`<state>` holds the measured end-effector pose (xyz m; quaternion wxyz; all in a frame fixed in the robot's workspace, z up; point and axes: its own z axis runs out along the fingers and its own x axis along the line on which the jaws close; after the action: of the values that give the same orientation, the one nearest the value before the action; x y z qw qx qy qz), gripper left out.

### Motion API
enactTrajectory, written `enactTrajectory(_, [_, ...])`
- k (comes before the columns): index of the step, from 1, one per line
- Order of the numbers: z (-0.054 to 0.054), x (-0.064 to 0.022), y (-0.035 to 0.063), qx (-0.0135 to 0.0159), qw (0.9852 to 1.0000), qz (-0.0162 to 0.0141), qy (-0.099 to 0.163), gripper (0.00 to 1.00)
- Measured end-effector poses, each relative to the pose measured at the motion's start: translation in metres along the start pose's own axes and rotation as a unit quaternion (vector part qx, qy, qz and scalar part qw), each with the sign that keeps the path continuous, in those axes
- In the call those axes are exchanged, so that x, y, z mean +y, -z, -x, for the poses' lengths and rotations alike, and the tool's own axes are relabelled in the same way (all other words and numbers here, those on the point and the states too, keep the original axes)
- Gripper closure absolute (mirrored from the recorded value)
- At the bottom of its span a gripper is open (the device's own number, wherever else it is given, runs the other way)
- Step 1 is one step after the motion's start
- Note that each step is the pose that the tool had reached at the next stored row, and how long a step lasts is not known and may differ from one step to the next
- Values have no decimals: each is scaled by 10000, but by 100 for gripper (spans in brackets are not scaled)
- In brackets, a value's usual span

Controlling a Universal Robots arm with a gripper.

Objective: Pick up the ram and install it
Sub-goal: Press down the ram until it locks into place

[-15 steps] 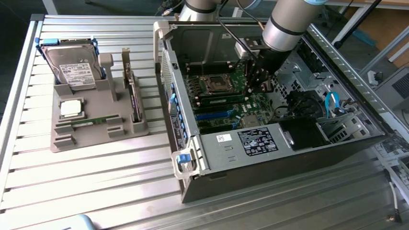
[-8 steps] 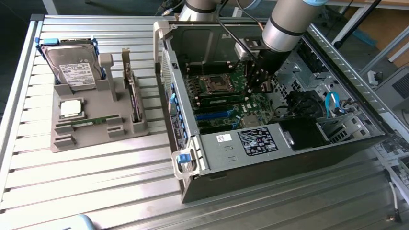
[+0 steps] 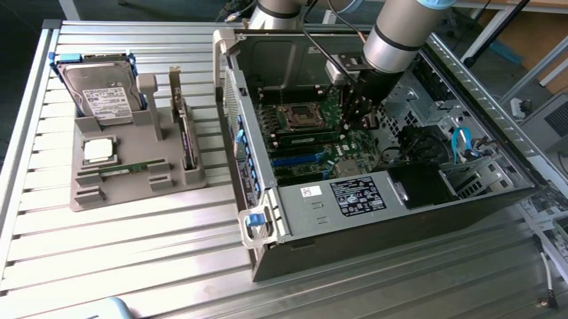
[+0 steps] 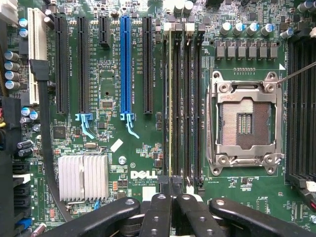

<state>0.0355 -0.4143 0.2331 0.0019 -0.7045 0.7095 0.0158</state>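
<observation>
One ram (image 4: 171, 98) stands edge-on in a black memory slot beside the empty processor socket (image 4: 245, 123). The exterior view shows it as a green stick (image 3: 306, 139) lying in the slot on the motherboard inside the open computer case (image 3: 355, 199). My gripper (image 4: 172, 190) is shut, its black fingertips pressed together over the near end of that slot; I cannot tell if they touch the stick. From outside, the gripper (image 3: 360, 123) hangs low over the board, on the exterior view's right of the socket. A second ram (image 3: 124, 168) lies in the grey holder (image 3: 133, 183).
The holder on the exterior view's left also carries a hard drive (image 3: 102, 93), a square silver processor chip (image 3: 98, 149) and an upright expansion card (image 3: 183, 129). Case walls and cables surround the arm. A finned heatsink (image 4: 83, 177) and a blue expansion slot (image 4: 126, 69) sit near the memory slots.
</observation>
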Motion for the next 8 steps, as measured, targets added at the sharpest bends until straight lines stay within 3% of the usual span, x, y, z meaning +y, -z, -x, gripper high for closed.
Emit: enactTrajectory(8, [-1, 0, -18, 1, 10000, 0, 0, 89])
